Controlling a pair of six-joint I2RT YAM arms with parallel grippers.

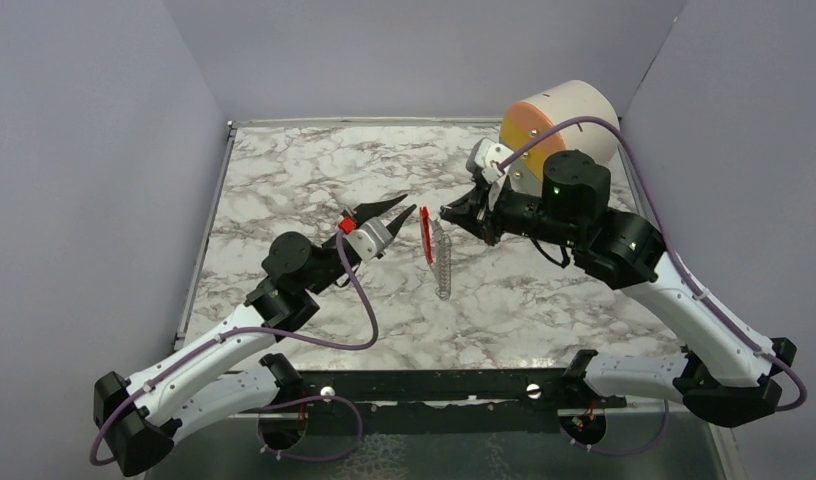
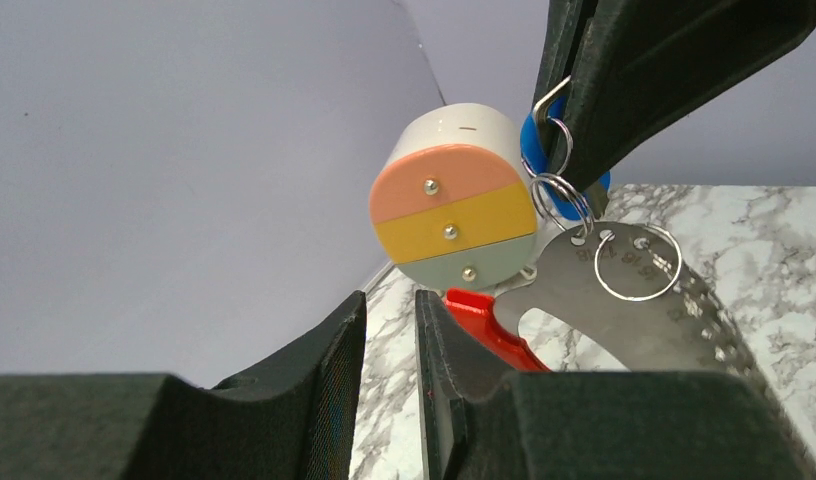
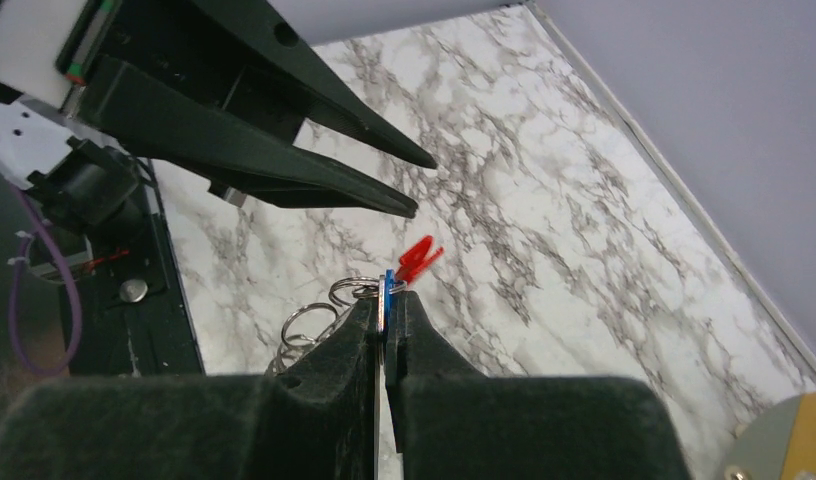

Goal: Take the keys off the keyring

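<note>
**Top external view.** Shows the left gripper (image 1: 408,204) raised over the marble table (image 1: 304,170), fingers parted a small way with nothing between them. Shows the right gripper (image 1: 447,213) facing it, the tips near but apart. Locates the red keyring (image 1: 426,235) between the two grippers, standing on edge, with the silvery split rings trailing from it toward the near edge. Locates a round drawer unit (image 1: 569,115) at the far right corner, behind the right arm.

**Left wrist view.** Shows the left fingers (image 2: 334,380) separated by a narrow gap, empty. Shows the right gripper at upper right, clamped on the blue-headed key (image 2: 529,140). Shows steel split rings (image 2: 559,195) hanging below that key and carrying the keyring's flat silvery plate stamped with numerals. Places the keyring (image 2: 484,325) just beside the finger on the right of this view; cannot tell whether the two touch.

**Right wrist view.** Shows the right fingers (image 3: 359,330) pressed together on the blue-headed key (image 3: 386,285), seen edge-on. Places the keyring (image 3: 419,257) just beyond the fingertips, above the table. Shows the split rings (image 3: 309,325) to the left of the fingers. Shows the left gripper (image 3: 424,187) farther off, jaws slightly apart, gripping nothing.
</note>
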